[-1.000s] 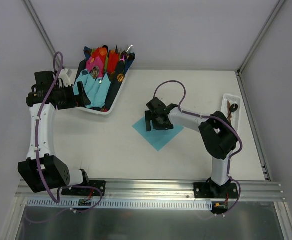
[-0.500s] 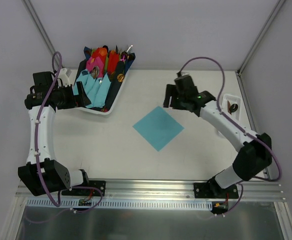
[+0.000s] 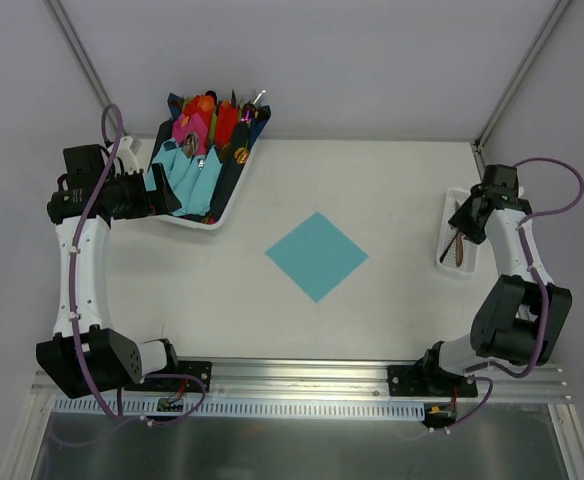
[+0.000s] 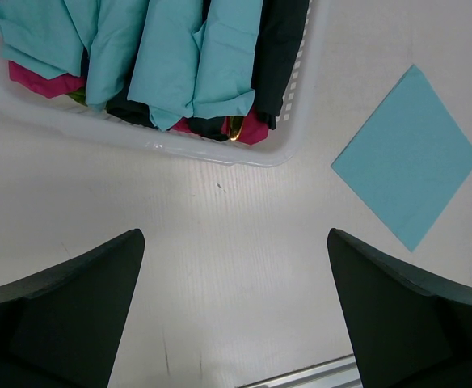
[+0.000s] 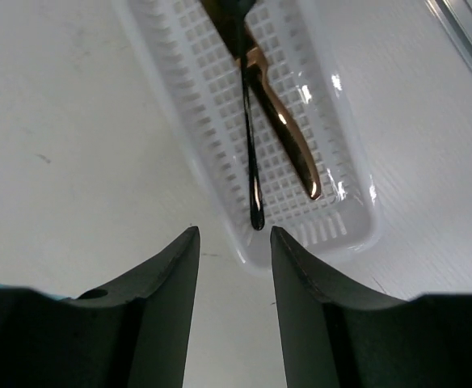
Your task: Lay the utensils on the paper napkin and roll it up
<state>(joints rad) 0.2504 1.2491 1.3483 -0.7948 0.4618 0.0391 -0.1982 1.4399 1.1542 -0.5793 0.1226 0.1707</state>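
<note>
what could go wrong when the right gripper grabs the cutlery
1. The utensils lie close together in the narrow white tray, so the closing right gripper may pinch only one, or snag the tray's wall.
2. The paper napkin lies loose with nothing holding it; laying cutlery on it could slide or crumple it.

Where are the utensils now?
Top view: the utensils lie in the white basket at the table's right edge, by the right hand, far right of the napkin.
</note>
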